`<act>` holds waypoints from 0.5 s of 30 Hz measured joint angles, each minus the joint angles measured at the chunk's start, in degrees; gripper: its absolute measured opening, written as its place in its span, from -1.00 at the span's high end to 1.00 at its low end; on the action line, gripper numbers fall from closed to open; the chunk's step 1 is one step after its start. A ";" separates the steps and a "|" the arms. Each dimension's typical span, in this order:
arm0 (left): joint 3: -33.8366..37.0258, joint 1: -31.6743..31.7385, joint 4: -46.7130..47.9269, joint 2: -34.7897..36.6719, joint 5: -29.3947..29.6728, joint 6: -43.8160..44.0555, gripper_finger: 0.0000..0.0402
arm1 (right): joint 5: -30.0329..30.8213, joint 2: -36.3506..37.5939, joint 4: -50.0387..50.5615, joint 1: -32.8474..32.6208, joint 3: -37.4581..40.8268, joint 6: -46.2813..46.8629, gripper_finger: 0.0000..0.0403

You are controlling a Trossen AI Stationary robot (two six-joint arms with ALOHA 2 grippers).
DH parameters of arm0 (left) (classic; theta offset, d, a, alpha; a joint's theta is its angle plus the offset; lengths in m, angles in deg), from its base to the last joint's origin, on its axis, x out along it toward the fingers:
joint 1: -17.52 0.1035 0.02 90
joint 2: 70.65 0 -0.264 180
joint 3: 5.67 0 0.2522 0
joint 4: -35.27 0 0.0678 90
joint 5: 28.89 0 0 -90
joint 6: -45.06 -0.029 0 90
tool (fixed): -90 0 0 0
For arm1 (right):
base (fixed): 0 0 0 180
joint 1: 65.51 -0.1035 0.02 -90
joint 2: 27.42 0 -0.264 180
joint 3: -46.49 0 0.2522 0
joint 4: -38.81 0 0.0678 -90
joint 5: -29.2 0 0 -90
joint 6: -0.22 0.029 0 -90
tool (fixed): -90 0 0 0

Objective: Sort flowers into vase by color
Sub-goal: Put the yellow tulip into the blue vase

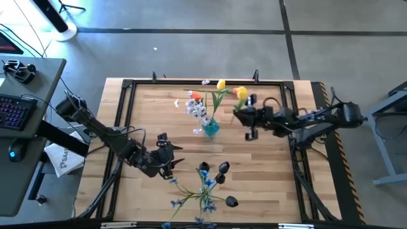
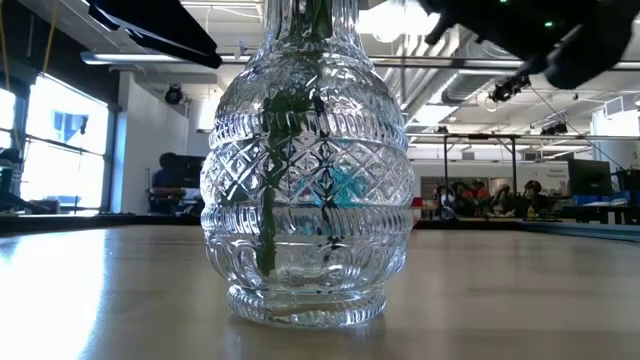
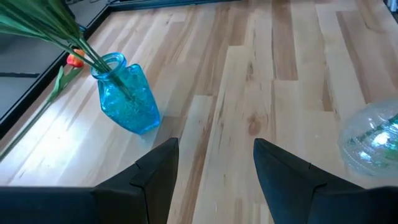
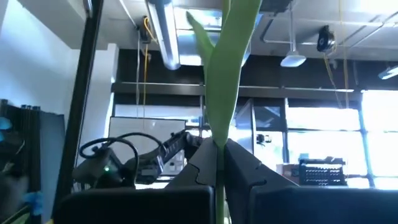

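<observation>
The right gripper (image 4: 219, 163) is pressed tight on a green stem (image 4: 222, 68), its two dark fingers (image 4: 249, 165) meeting around it while a leaf rises straight up between them; from above, this gripper (image 1: 240, 115) sits just beside the yellow tulip (image 1: 241, 93) near the far edge of the table (image 1: 280, 184), to the right of the blue vase (image 1: 210, 127). That vase already holds white sprays (image 1: 196, 109), an orange tulip (image 1: 196, 96) and another yellow tulip (image 1: 220, 84). The left gripper (image 3: 214, 168) hangs with its fingers spread and nothing between them, well above the bare wood, facing the blue vase (image 3: 127, 93). Near the front edge the blue sprays (image 1: 202, 191) and dark buds (image 1: 222, 170) stand in the clear glass vase (image 2: 305, 170).
</observation>
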 joint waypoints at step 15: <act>0.00 -0.66 0.20 0.00 -0.41 0.67 0.02 | -6.30 -23.81 -3.41 7.29 -14.33 8.00 1.00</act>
